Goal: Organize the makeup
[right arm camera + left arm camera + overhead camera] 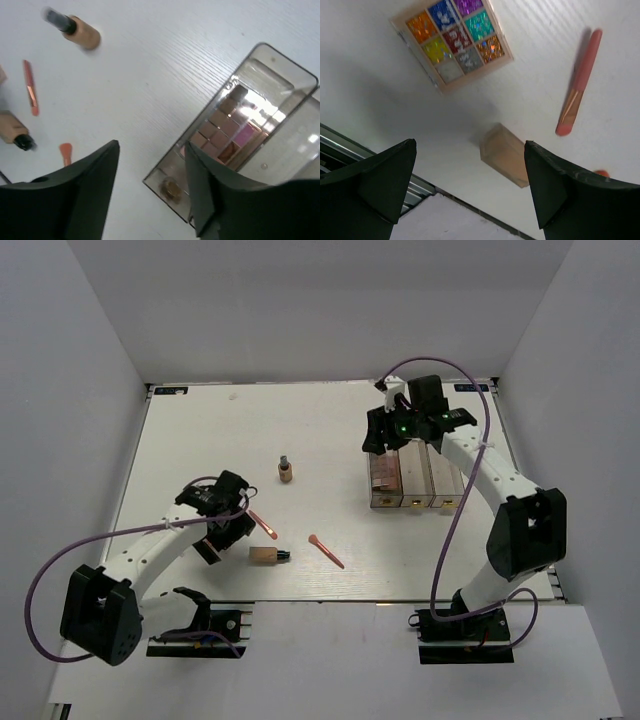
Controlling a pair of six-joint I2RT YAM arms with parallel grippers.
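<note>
My left gripper (470, 145) hangs open over the table, nothing between its fingers. Below it lie a multicoloured palette (452, 45), a tan foundation bottle (505, 155) and a pink-orange brush (580, 82). From above, the left gripper (225, 538) sits beside that brush (263, 524) and the lying bottle (268, 556). A second brush (326, 551) lies to the right, and a second bottle (286, 471) stands upright. My right gripper (152, 145) is open and empty at the far left corner of a clear box (165, 176) holding pink-brown palettes (225, 130).
Three clear organizer boxes (415, 480) stand side by side at the right of the table, the leftmost one holding the palettes (383, 475). A metal rail (350, 145) at the table's near edge runs close behind the left gripper. White walls enclose the table.
</note>
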